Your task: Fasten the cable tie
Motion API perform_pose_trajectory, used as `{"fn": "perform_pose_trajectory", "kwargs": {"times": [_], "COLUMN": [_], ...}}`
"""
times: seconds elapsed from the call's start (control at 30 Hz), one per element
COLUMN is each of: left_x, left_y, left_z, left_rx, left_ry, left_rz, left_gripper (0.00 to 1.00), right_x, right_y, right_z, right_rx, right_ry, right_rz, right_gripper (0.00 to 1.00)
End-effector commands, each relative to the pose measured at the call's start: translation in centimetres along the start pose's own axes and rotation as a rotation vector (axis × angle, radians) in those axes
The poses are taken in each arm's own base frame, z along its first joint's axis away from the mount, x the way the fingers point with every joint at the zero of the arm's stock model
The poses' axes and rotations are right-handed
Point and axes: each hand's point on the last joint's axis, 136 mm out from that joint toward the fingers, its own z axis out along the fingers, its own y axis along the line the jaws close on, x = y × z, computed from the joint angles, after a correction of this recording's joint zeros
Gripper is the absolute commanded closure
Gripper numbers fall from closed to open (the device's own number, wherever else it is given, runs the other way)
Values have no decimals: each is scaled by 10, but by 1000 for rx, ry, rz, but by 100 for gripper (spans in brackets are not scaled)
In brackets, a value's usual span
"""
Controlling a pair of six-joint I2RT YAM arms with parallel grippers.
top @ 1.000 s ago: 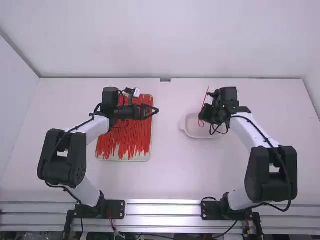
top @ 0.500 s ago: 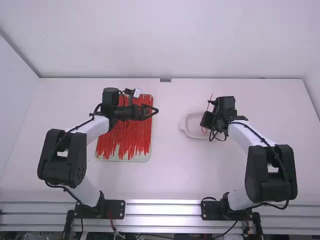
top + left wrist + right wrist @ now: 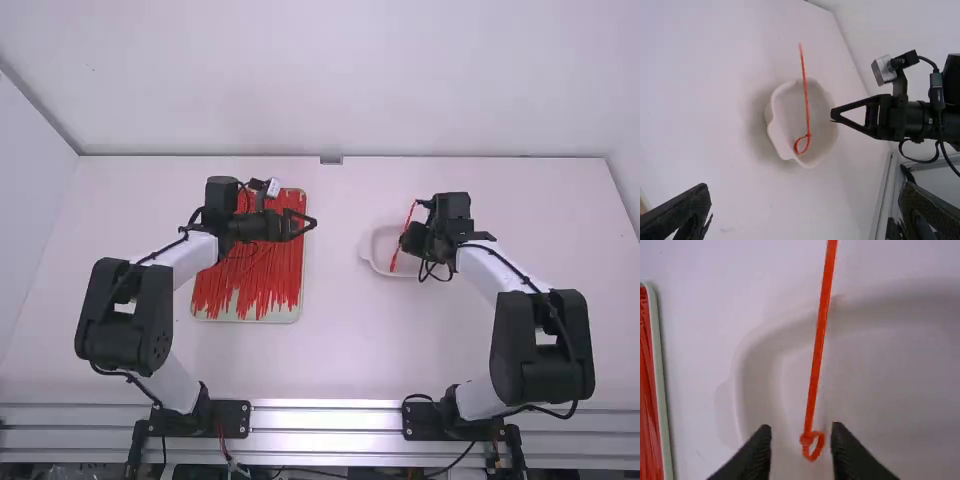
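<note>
A red cable tie, closed into a small loop at one end, lies in the white bowl. Its straight tail runs out over the bowl's rim. My right gripper hovers over the bowl. It is open, and the loop shows between its fingertips, untouched. From the left wrist view the right gripper stands a little apart from the tie. My left gripper is wide open above the far end of the tray of loose red cable ties.
The tray of ties lies left of the middle and the bowl right of it, with bare table between them. The back wall runs close behind both. The table's front half is free.
The right gripper came down to the bowl with the tie and let it go. The tie stood upright before and now lies slanted in the bowl. The left arm kept still.
</note>
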Motion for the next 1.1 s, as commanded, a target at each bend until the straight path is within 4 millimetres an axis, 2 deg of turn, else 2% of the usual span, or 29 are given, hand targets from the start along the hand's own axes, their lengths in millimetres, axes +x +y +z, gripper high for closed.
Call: {"fn": "perform_pose_trajectory", "kwargs": {"times": [0.0,0.17,0.3,0.47,0.57,0.8,1.0,1.07], "left_x": [-8,-10,-16,-23,-25,-23,-26,-23], "left_y": [-4,-2,2,-2,-1,-22,-31,-35], "left_z": [-3,-4,-14,-33,-48,-74,-93,-90], "left_rx": [23,12,0,-27,-104,-230,-312,-319], "left_ry": [-8,-15,-38,-65,-86,-112,-154,-156], "left_rz": [30,28,-14,-9,-28,13,16,60], "left_gripper": [1,1,1,1,1,1,1,3], "right_x": [0,0,4,1,-2,4,8,3], "right_y": [-1,0,1,9,15,36,52,43], "right_z": [-2,-3,-13,-28,-42,-72,-87,-90], "right_rx": [6,5,21,19,12,-9,-40,-20], "right_ry": [-8,-1,40,48,40,17,-3,-39], "right_rz": [-2,1,32,33,35,20,-18,-27], "right_gripper": [2,2,2,2,2,2,2,4]}}
